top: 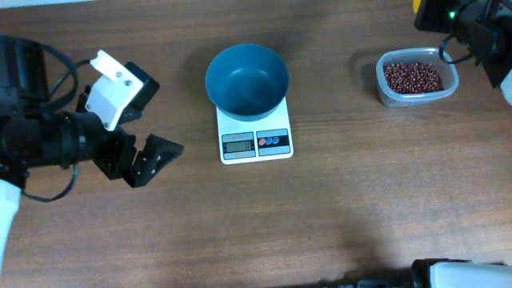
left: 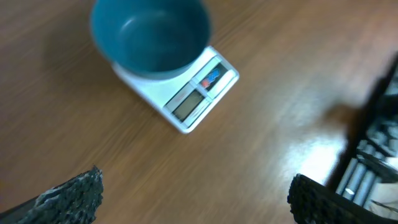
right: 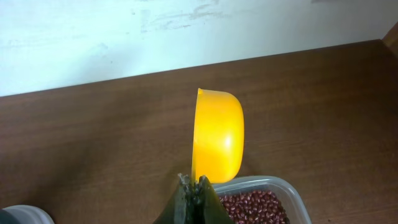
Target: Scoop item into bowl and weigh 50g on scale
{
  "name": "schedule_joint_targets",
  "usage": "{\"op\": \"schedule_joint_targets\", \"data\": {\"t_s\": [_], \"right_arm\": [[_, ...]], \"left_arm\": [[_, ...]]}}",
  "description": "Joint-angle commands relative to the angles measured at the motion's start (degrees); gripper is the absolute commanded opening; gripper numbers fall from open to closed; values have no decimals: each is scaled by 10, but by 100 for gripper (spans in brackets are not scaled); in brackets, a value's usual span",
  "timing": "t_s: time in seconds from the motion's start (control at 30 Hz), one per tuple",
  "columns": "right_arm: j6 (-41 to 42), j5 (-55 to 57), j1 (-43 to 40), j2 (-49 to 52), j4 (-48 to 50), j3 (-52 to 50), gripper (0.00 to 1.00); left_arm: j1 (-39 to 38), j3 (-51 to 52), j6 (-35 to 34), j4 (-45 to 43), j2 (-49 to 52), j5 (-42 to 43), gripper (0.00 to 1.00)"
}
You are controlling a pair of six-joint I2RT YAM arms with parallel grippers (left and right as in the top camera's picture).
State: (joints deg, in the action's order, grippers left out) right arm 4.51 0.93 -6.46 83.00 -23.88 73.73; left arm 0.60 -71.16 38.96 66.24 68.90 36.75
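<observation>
The teal-blue bowl (top: 246, 80) stands empty on the white scale (top: 256, 144) at mid-table; both also show in the left wrist view, the bowl (left: 149, 34) and the scale (left: 202, 93). The red-brown beans (top: 412, 78) fill a clear tub (top: 446, 90) at the right. My left gripper (top: 162, 120) is open and empty, left of the scale, with bare table between its fingers (left: 196, 199). My right gripper (right: 196, 186) is shut on the handle of a yellow scoop (right: 217, 137), held on edge above the far rim of the tub, with the beans (right: 255, 205) just below. In the overhead view it (top: 436, 14) sits at the top right edge.
The clear tub's rim (right: 292, 193) lies right under the scoop. A white wall (right: 186, 31) runs behind the table's far edge. A white and black object (top: 460, 272) sits at the bottom right edge of the overhead view.
</observation>
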Motion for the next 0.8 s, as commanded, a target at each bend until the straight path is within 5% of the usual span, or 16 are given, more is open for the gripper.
{"op": "schedule_joint_targets", "data": {"t_s": [0.0, 0.27, 0.77], "right_arm": [[5, -5, -4, -3, 8, 12, 4], [5, -5, -4, -9, 10, 16, 4], [5, -5, -4, -24, 8, 16, 4]], "left_arm": [[-18, -10, 79, 11, 9, 83, 99], [-123, -10, 68, 18, 44, -121, 99], [-135, -10, 68, 6, 89, -151, 99]]}}
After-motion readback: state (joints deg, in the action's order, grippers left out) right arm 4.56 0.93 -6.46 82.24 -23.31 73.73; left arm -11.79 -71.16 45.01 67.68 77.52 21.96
